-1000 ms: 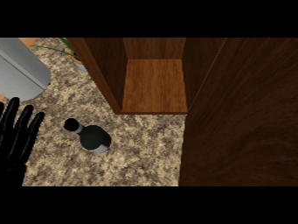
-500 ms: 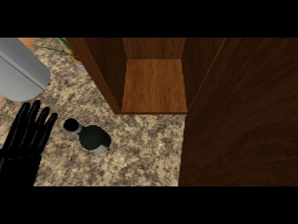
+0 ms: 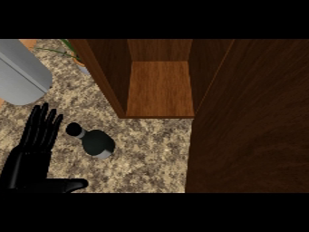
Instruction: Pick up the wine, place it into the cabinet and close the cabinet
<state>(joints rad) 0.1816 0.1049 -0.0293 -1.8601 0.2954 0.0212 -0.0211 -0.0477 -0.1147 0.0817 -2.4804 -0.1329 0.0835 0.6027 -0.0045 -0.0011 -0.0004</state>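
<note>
A dark wine bottle (image 3: 94, 141) stands upright on the speckled counter (image 3: 150, 154), seen from above, in front of the open wooden cabinet (image 3: 159, 88). My left hand (image 3: 33, 154) is just left of the bottle, open, with straight fingers pointing away from me and the thumb stretched toward the right below the bottle. It does not touch the bottle. The cabinet's shelf is bare wood. Its open door (image 3: 260, 118) fills the right side of the view. My right hand does not show.
A large grey rounded appliance (image 3: 9, 70) sits at the upper left. Green leaves of a plant (image 3: 68, 50) show behind the cabinet's left wall. The counter's left edge runs close to my left hand.
My left hand has moved rightward and farther onto the counter, closing in on the bottle's left side, with its thumb now spread out. The bottle and cabinet have not moved.
</note>
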